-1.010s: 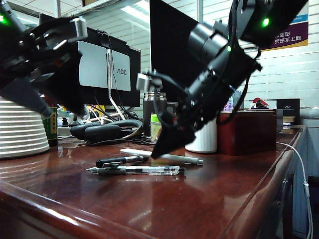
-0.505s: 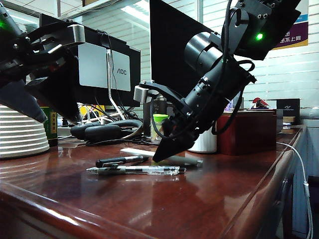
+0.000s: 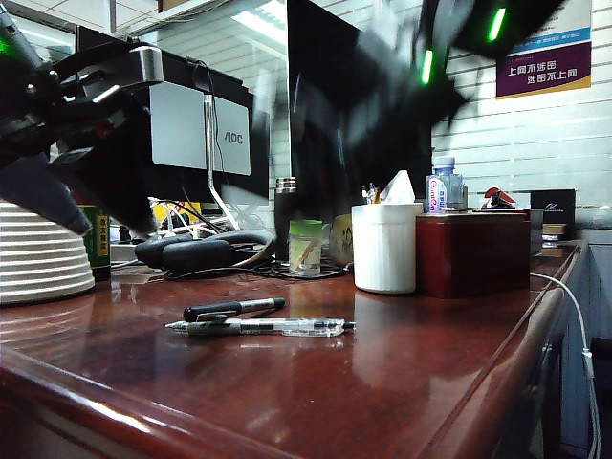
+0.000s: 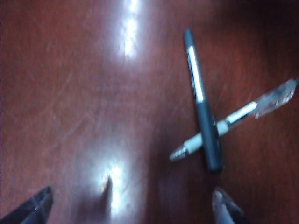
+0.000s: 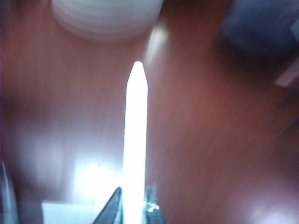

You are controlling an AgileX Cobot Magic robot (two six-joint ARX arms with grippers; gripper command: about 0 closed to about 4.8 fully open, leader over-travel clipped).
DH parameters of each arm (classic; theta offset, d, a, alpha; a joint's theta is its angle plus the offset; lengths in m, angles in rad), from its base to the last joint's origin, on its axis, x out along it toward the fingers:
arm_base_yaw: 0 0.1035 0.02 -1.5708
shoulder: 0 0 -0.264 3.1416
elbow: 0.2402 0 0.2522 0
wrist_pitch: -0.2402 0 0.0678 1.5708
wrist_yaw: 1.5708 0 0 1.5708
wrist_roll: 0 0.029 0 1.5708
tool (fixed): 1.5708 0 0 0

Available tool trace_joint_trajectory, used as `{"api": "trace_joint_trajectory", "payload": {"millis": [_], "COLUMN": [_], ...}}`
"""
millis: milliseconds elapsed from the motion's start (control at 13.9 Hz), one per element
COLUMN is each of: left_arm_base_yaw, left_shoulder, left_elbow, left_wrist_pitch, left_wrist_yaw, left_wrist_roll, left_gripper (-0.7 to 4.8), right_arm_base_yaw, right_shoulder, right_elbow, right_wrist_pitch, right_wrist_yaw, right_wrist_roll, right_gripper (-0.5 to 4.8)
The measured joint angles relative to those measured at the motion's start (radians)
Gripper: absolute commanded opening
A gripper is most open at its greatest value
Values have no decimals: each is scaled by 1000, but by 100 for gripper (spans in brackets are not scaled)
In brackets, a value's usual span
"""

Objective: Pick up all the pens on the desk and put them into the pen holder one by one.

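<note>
My right gripper (image 5: 134, 205) is shut on the white pen (image 5: 135, 140), which sticks out ahead of the jaws toward a white ribbed round thing, apparently the stack at the far left (image 5: 107, 18). In the exterior view the right arm (image 3: 402, 105) is a dark blur high above the desk (image 3: 382, 382), and its gripper cannot be made out. The white pen holder (image 3: 384, 247) stands mid-desk. The black pen (image 3: 234, 308) (image 4: 203, 121) lies across the clear-barrelled pen (image 3: 268, 327) (image 4: 243, 114). My left gripper (image 3: 105, 215) (image 4: 131, 210) hovers open to their left, empty.
A dark red box (image 3: 473, 253) stands against the pen holder's right side. A green-lidded jar (image 3: 306, 247), headphones (image 3: 201, 251) and monitors (image 3: 201, 124) are behind. A white ribbed stack (image 3: 38, 253) sits far left. A white cable (image 3: 574, 316) hangs over the right edge.
The right gripper shut on the white pen, took it off the desk and swung up fast, out of sharp view. The left gripper stayed in place.
</note>
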Motion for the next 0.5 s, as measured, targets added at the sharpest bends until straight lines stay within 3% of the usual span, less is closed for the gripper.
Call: {"api": "trace_joint_trajectory", "payload": {"millis": [216, 505], "left_arm_base_yaw": [0, 0], "left_shoulder": [0, 0], "left_elbow": [0, 0], "left_wrist_pitch": [98, 428], "left_wrist_yaw": [2, 90], "left_wrist_roll": [-51, -91], "left_gripper": [479, 479], "right_arm_base_yaw": [-47, -211], "right_shoulder": [-172, -209], "right_elbow": [3, -2], "right_wrist_pitch": [194, 436], "right_wrist_yaw": [67, 99], "right_wrist_roll": [212, 415], "right_gripper": [-2, -1]}}
